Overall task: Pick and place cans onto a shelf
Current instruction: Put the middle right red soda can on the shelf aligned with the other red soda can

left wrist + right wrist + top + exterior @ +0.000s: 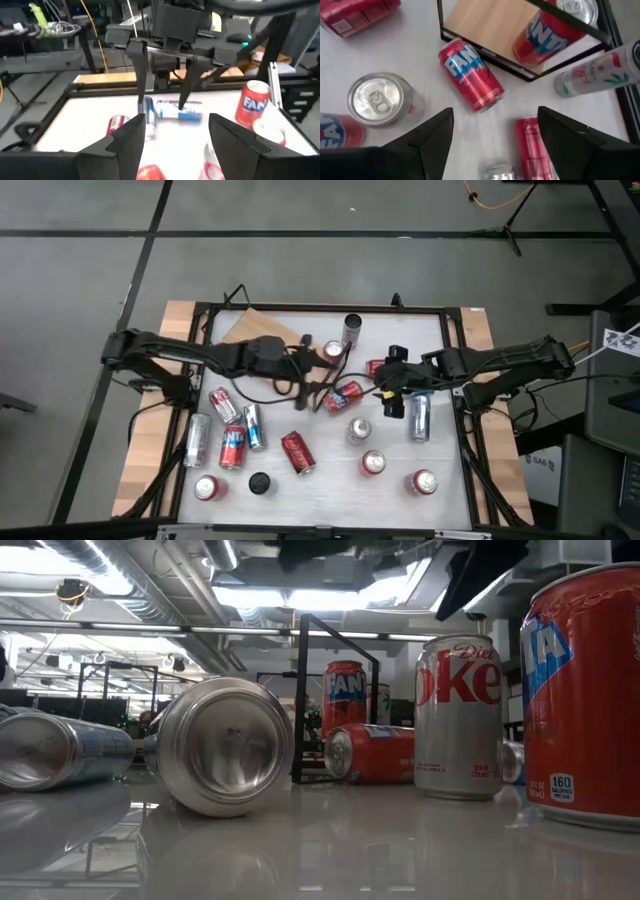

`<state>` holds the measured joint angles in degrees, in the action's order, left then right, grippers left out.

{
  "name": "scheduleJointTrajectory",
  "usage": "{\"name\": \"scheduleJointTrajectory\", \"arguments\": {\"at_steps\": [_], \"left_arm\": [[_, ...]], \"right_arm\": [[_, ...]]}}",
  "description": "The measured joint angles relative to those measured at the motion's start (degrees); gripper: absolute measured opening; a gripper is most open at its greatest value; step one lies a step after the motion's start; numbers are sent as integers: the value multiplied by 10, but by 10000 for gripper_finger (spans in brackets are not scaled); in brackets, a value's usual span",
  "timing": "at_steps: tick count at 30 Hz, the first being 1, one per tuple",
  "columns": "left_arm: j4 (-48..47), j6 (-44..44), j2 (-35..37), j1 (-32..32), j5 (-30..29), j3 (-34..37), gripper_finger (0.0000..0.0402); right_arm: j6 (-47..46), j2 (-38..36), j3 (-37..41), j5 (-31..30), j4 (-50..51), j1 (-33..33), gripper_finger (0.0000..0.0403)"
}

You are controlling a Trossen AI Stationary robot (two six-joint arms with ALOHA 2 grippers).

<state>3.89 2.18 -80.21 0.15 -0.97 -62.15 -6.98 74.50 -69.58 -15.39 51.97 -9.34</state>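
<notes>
Your left tool point(318, 393) and right tool point(392, 392) both hang open and empty at frame centre. One red Fanta can point(332, 351) stands on the shelf point(262, 326) upper left; the other cans point(298, 452) lie across the table point(330, 485).

Shelf point(262, 326) – light wooden board, black frame at one end, far left on table; red Fanta can point(332, 351) upright on its right end. Other cans point(298, 452) scattered – mostly red, some silver, several toppled
</notes>
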Motion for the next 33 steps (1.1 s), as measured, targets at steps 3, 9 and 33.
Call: {"name": "scheduleJointTrajectory", "arguments": {"at_steps": [3, 9, 33], "left_arm": [[-66, 1, 50, 6, -7, 0, 212], [-99, 14, 155, 17, -29, 60, 212], [195, -51, 379, 38, -28, 435, 212]], "right_arm": [[0, 0, 0, 0, -12, 0, 276], [0, 0, 0, 15, -30, 0, 276], [135, 26, 0, 5, -89, 11, 379]]}}
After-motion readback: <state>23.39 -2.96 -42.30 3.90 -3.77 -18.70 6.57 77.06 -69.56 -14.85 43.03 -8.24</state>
